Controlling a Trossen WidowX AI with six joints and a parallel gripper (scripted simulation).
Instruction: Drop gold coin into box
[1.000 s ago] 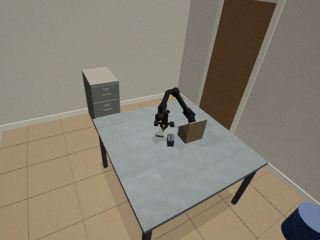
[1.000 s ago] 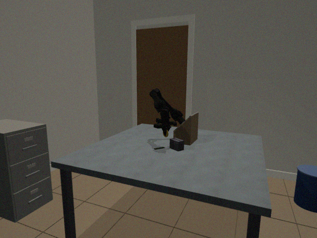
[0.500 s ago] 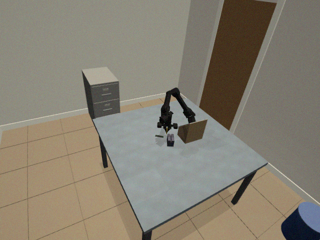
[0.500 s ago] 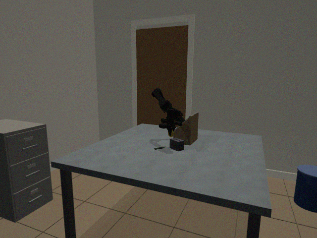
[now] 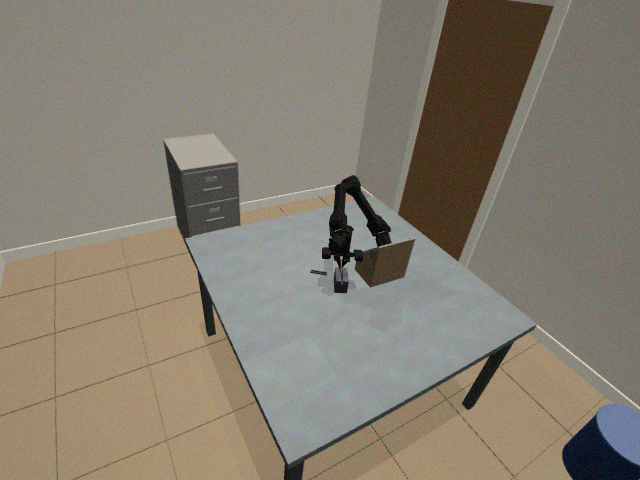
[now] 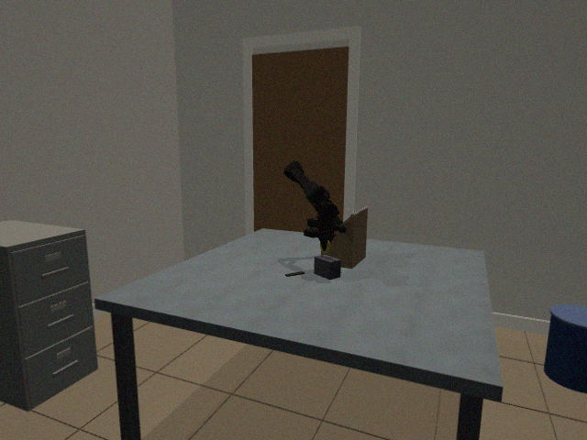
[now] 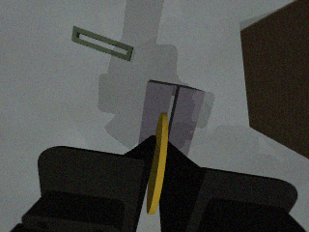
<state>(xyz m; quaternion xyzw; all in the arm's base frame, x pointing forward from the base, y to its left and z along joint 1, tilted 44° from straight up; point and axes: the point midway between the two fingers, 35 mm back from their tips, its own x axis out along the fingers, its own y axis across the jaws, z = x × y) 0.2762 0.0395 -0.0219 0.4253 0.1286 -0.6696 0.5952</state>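
My gripper point(image 5: 341, 264) point(image 6: 326, 247) point(image 7: 156, 140) is shut on the gold coin point(image 7: 161, 164), which stands on edge between the fingertips. The coin is held above the near the slot side of the grey box point(image 5: 340, 285) point(image 6: 326, 267) point(image 7: 156, 103). In the wrist view the slot point(image 7: 174, 108) runs lengthwise along the lid, just right of the coin's far end, and the coin is tilted a little from it. The fingers hide the near part of the box. The dark-green holder point(image 5: 318, 272) point(image 6: 294, 274) point(image 7: 102, 43) lies empty on the table, left of the box.
A brown panel-like block point(image 5: 390, 262) point(image 6: 358, 238) point(image 7: 277, 72) with a sloped top stands on the table point(image 5: 310, 330) point(image 6: 265, 313) right of the box, close to the arm. A filing cabinet point(image 5: 211, 191) point(image 6: 51, 302) and a blue round stool point(image 5: 610, 444) point(image 6: 570, 350) stand on the floor.
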